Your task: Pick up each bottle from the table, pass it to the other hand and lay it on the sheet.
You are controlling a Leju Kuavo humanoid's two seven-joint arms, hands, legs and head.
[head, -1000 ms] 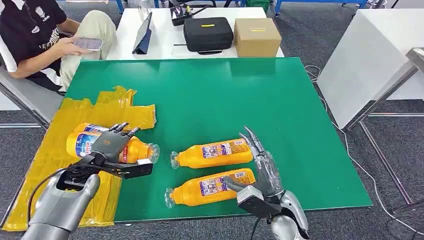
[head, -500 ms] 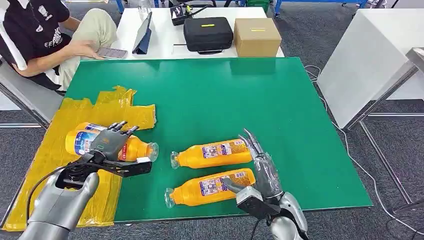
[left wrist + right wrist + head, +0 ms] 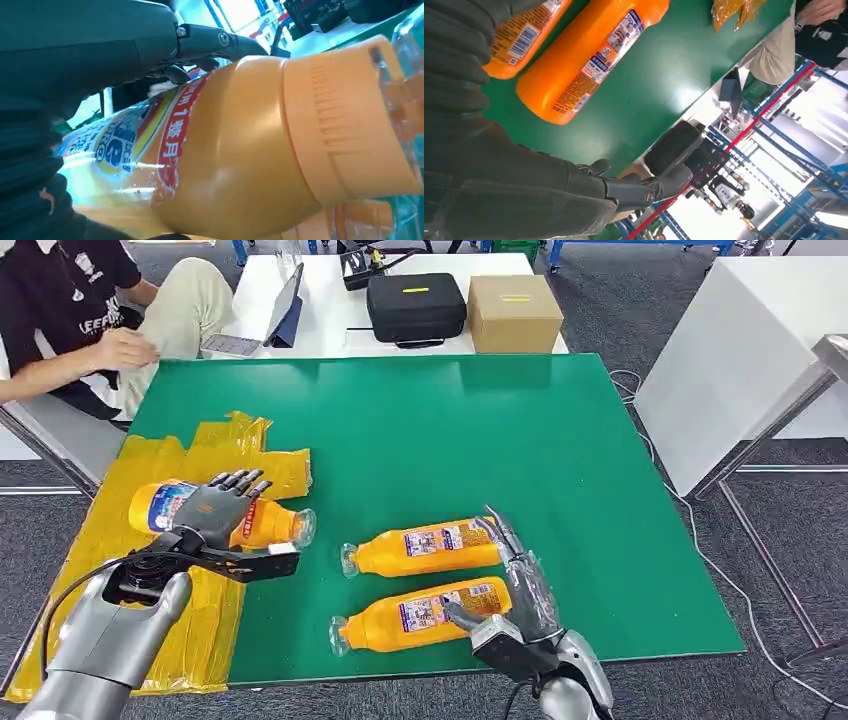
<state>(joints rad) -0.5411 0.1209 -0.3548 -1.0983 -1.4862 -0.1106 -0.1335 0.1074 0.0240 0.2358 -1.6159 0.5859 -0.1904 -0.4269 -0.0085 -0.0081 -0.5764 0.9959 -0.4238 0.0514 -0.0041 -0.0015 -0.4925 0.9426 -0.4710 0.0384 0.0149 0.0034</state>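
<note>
Green matting [image 3: 430, 430] covered the table across the middle of the frame, with a crumpled yellow sheet [image 3: 130, 490] spread over its left edge and a seated person [image 3: 90, 310] at upper left. Behind it, on a white table at the top, sat a black case [image 3: 416, 308] and a cardboard box [image 3: 514, 314].

By my reading the step in hand was the last leg for one bottle: the left hand [image 3: 215, 515] gripped the held bottle [image 3: 190, 515] around its body, fingers wrapped over the top, carrying it on its side above the sheet at lower left. The left wrist view showed fingers [image 3: 215, 40] closed across the orange body near the cap. The next move looked to call for lowering it flat onto the yellow plastic and letting go.

Two more bottles [image 3: 425, 548] lay side by side on the mat at lower centre, caps pointing left. The right hand [image 3: 515, 580] sat just beside their bases, fingers straight and spread, holding nothing; whether it touched them I could not tell
</note>
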